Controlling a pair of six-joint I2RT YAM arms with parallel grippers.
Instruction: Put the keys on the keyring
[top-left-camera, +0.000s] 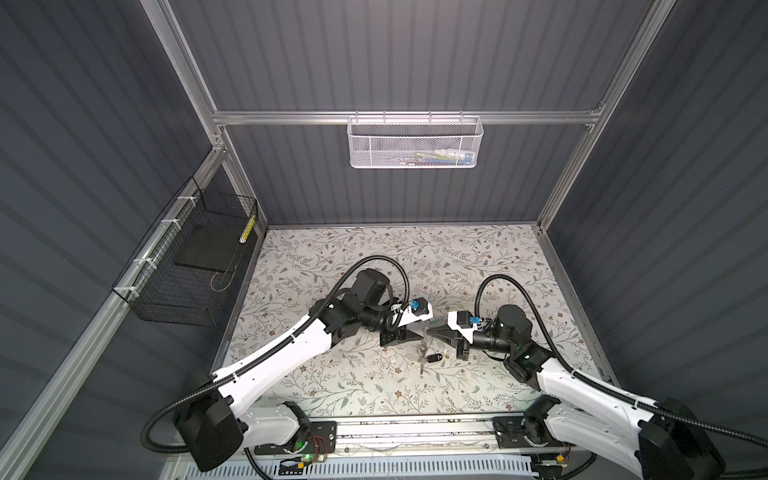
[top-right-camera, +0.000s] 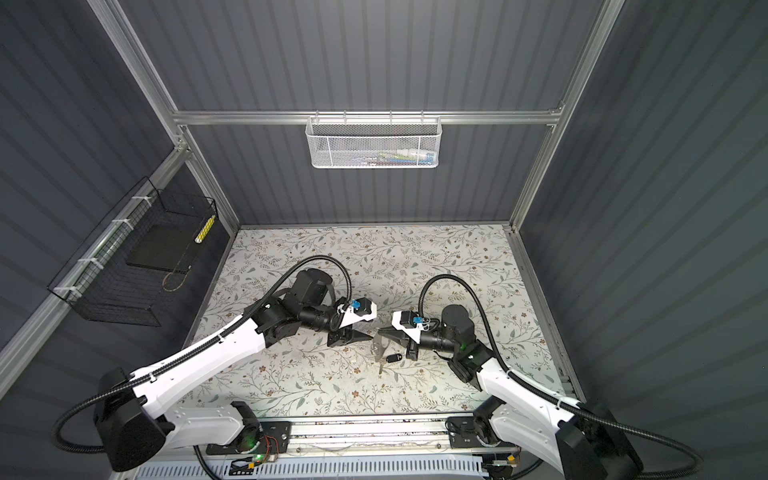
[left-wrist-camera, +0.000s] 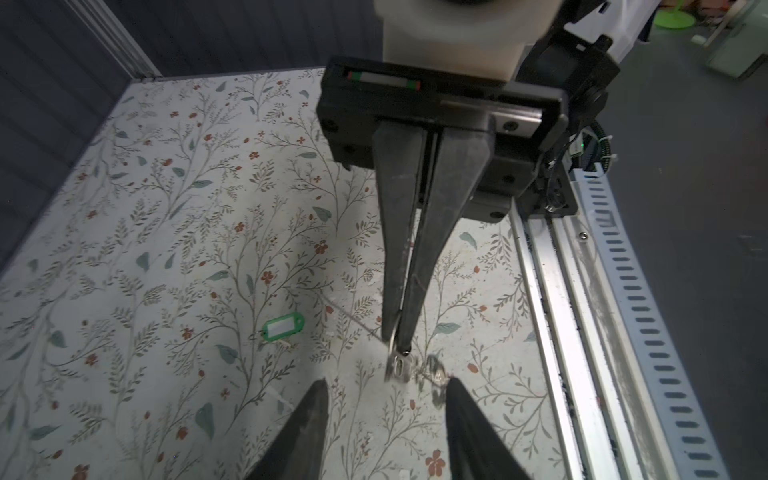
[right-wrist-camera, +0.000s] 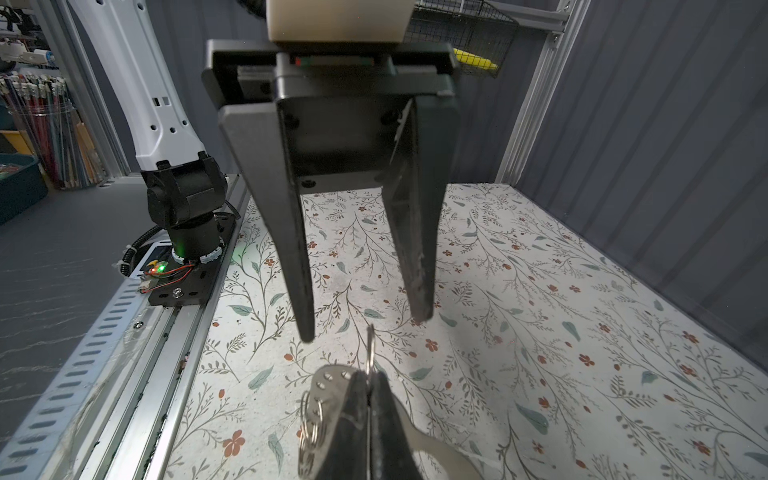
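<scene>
Right tool (right-wrist-camera: 368, 376) is clamped on the keyring (right-wrist-camera: 330, 395) over the floral desk (top-left-camera: 374, 257); a ring (right-wrist-camera: 370, 345) juts from the grip toward the left tool (right-wrist-camera: 365, 326), whose jaws stand apart, facing it; black-tagged key (top-left-camera: 434, 358) shows just beside the keyring; green-tagged key (left-wrist-camera: 284, 328) lies apart on the desk, clear of both tools; a black wire basket (top-left-camera: 187, 266) hangs on the left wall.

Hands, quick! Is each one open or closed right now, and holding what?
Left hand: open, holding nothing.
Right hand: closed on the keyring.
</scene>
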